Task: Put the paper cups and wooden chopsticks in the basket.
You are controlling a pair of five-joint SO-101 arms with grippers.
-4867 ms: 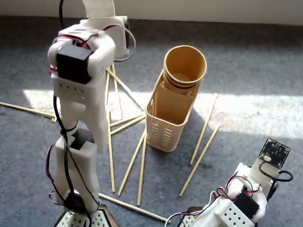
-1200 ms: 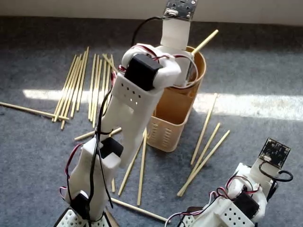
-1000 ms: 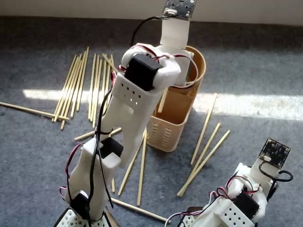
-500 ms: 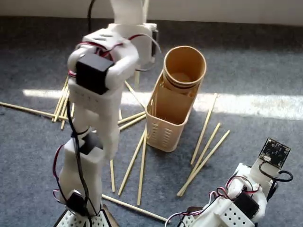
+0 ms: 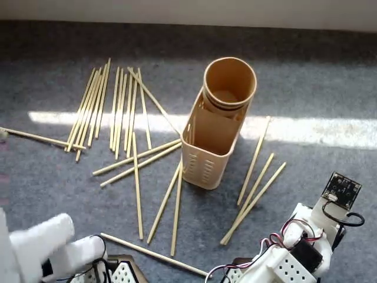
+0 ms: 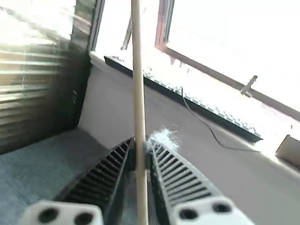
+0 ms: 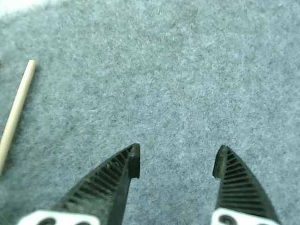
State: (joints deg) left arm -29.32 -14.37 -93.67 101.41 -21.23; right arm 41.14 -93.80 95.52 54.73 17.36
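I see a cream basket (image 5: 203, 168) with slotted walls, tan paper cups (image 5: 230, 79) at its 12 o'clock end, and pale wooden chopsticks (image 5: 121, 109) on speckled grey carpet (image 5: 330, 82). My right gripper (image 7: 177, 159) is black, ribbed.

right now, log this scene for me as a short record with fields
left claw: shut on one wooden chopstick
right claw: open, over the grey carpet
basket: standing on the carpet
paper cups: stacked, nested in the basket's far end
loose chopsticks: scattered on the carpet on both sides of the basket
left to do: many chopsticks not yet in the basket
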